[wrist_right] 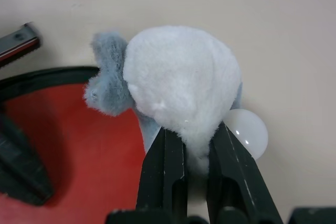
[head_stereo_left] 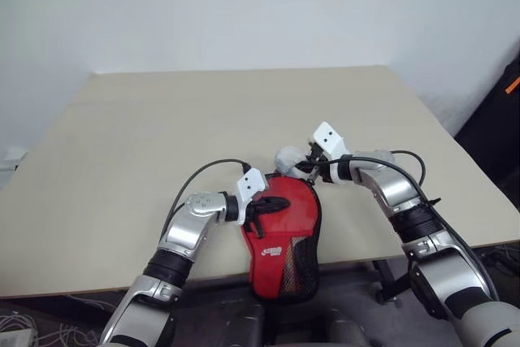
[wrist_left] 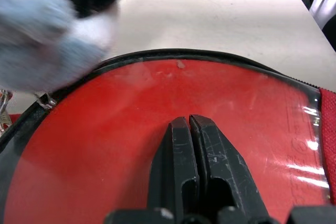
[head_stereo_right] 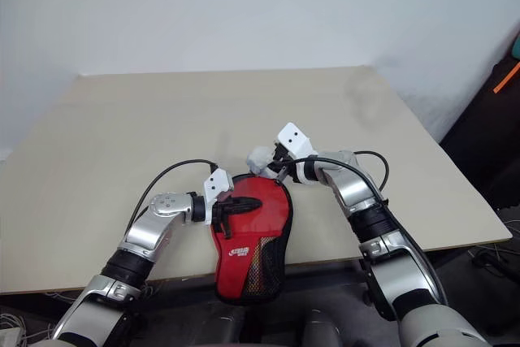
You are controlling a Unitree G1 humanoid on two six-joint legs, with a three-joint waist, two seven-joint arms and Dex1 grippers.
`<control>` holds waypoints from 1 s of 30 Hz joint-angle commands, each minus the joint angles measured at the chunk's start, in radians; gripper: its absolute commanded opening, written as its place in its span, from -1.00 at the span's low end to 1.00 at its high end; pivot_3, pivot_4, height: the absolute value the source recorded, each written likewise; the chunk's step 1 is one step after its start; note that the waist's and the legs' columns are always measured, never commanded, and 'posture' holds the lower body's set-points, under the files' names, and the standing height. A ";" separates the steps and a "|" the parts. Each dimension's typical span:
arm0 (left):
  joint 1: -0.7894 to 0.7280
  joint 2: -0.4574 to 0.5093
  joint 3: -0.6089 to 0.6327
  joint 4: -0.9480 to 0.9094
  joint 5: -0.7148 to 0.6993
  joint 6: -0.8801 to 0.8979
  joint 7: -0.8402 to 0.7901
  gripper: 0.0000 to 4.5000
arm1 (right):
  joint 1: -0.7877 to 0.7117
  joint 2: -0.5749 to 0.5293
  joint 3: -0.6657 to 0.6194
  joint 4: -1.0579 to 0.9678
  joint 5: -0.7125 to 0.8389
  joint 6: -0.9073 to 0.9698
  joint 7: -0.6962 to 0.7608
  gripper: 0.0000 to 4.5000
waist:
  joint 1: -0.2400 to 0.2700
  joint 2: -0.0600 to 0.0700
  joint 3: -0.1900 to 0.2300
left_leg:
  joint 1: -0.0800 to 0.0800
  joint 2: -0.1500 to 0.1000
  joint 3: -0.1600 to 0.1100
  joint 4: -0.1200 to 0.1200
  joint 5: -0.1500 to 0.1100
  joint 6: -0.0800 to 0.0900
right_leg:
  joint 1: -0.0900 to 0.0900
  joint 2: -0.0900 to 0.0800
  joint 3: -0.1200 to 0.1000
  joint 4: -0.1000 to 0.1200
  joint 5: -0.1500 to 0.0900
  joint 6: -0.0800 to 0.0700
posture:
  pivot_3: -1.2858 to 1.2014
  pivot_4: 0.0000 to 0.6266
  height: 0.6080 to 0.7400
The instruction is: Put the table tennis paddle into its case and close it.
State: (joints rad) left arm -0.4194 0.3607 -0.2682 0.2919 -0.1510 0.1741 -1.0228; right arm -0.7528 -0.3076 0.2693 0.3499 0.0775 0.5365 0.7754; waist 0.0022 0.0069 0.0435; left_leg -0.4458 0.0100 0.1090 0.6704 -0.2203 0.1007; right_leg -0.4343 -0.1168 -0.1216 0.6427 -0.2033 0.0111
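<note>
The case (head_stereo_left: 283,233) is lying at the near edge of the surface (head_stereo_left: 162,119), its narrow mesh end hanging over that edge. Through the clear panel in the left wrist view, red rubber is showing, so the paddle (wrist_left: 157,124) is judged to be sitting inside already; its handle cannot be made out. The left claw (wrist_left: 190,129) is pressing down on the case with its fingers together, gripping nothing. The right claw (wrist_right: 195,145) is clamping the fluffy blue-grey charm (wrist_right: 173,82) at the case's far rim, with a small white ball (wrist_right: 249,132) beside it.

Risks: if the charm is the zip pull, the soft plush could be slipping out of the grip under tension, as the fingers are holding fluff rather than metal. A pull along the rim could be dragging the case off the edge, since part of it is overhanging and one closed claw alone is pinning it.

Unclear: whether the zip is open or partly run, and where the slider is sitting. The charm is hiding that stretch of rim.
</note>
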 commanded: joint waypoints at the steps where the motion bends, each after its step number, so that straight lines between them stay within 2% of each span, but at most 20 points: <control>1: 0.021 0.014 -0.036 0.026 0.035 -0.001 -0.018 -1.00 | -0.050 0.000 -0.043 0.017 0.002 -0.021 -0.020 -0.89 | 0.000 0.001 0.000 | 0.000 0.000 0.000 0.000 0.000 0.000 | 0.000 0.000 0.000 0.000 0.000 0.000 | 0.03 -1.00 0.63; 7: 0.021 0.015 -0.045 0.029 0.050 -0.002 -0.031 -1.00 | -0.053 -0.038 -0.053 0.066 -0.015 -0.053 -0.015 -0.89 | 0.000 0.003 -0.002 | 0.000 0.000 0.001 0.000 0.000 0.000 | 0.000 0.000 0.000 0.000 0.000 0.000 | 0.03 -1.00 0.63; 16: 0.015 0.019 -0.053 0.035 0.053 0.004 -0.041 -1.00 | 0.019 -0.149 -0.052 0.014 -0.015 -0.060 0.025 -0.89 | 0.001 0.005 -0.003 | 0.000 0.000 0.001 0.000 0.000 0.000 | 0.001 0.000 0.000 0.000 0.000 0.000 | 0.03 -1.00 0.63; 22: 0.004 0.022 -0.060 0.051 0.059 -0.004 -0.048 -1.00 | 0.094 -0.224 -0.057 -0.077 -0.010 -0.050 0.054 -0.89 | 0.002 0.006 -0.004 | 0.001 0.000 -0.001 0.001 0.000 0.001 | 0.002 0.000 -0.001 0.000 -0.001 0.002 | 0.03 -1.00 0.63; 30: -0.013 0.029 -0.067 0.079 0.062 -0.013 -0.060 -1.00 | 0.292 -0.393 -0.117 -0.318 0.027 -0.008 0.116 -0.89 | 0.008 0.007 -0.005 | 0.001 0.000 -0.005 0.006 -0.006 0.010 | 0.006 -0.001 -0.004 -0.001 -0.004 0.003 | 0.03 -1.00 0.63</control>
State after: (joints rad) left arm -0.4474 0.3754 -0.3089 0.3243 -0.1286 0.1441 -1.0750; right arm -0.4659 -0.6567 0.2131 0.0980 0.0964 0.5160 0.8865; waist 0.0103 0.0140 0.0387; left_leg -0.4446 0.0099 0.1037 0.6765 -0.2269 0.1121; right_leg -0.4276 -0.1183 -0.1253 0.6414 -0.2072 0.0140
